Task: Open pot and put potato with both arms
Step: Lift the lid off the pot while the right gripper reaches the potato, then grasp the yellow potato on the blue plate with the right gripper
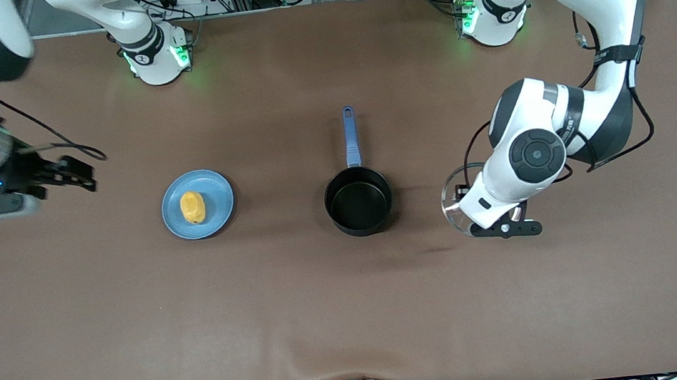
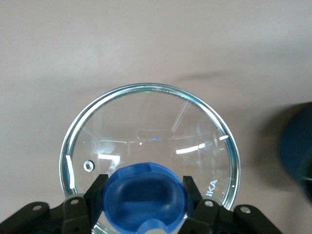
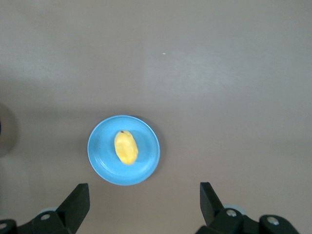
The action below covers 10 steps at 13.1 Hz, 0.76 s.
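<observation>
With the left gripper (image 2: 145,195) clamped on the glass lid's (image 1: 454,198) blue knob (image 2: 145,204) beside the open pot (image 1: 358,200), the right gripper (image 3: 144,202), fingers apart, should descend squarely over the potato (image 1: 192,206) on the blue plate (image 1: 217,193) near the right arm's end

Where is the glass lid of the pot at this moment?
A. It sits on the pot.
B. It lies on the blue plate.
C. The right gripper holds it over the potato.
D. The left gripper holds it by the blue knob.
D: the left gripper is shut on the blue knob of the glass lid, held over the table beside the pot, which stands open.
</observation>
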Tool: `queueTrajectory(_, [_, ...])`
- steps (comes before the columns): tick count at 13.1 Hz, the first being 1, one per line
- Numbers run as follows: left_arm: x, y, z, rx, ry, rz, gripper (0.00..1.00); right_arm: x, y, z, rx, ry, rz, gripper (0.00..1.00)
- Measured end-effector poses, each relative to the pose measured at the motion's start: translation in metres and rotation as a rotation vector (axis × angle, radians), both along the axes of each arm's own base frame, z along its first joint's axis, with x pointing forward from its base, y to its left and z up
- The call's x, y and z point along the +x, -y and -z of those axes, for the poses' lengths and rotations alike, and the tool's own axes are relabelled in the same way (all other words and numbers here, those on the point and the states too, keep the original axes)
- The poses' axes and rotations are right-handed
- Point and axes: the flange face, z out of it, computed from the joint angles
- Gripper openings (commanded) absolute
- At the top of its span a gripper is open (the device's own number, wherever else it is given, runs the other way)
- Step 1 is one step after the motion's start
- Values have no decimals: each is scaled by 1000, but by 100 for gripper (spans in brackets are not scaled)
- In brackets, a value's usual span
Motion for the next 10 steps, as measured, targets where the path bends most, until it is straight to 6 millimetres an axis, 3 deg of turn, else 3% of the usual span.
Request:
queueTrajectory(3, [-4, -34, 49, -12, 27, -27, 0, -3, -35, 60, -13, -46, 34, 100])
queueTrajectory(5, [-9, -55, 76, -12, 49, -30, 0, -1, -41, 97, -26, -96, 27, 100])
queueTrajectory(7, [-10, -76, 91, -17, 70, -24, 0, 2, -46, 135, -27, -83, 21, 100])
queueTrajectory(10, [-14, -92, 108, -33, 94, -34, 0, -15, -62, 199, -28, -58, -11, 100])
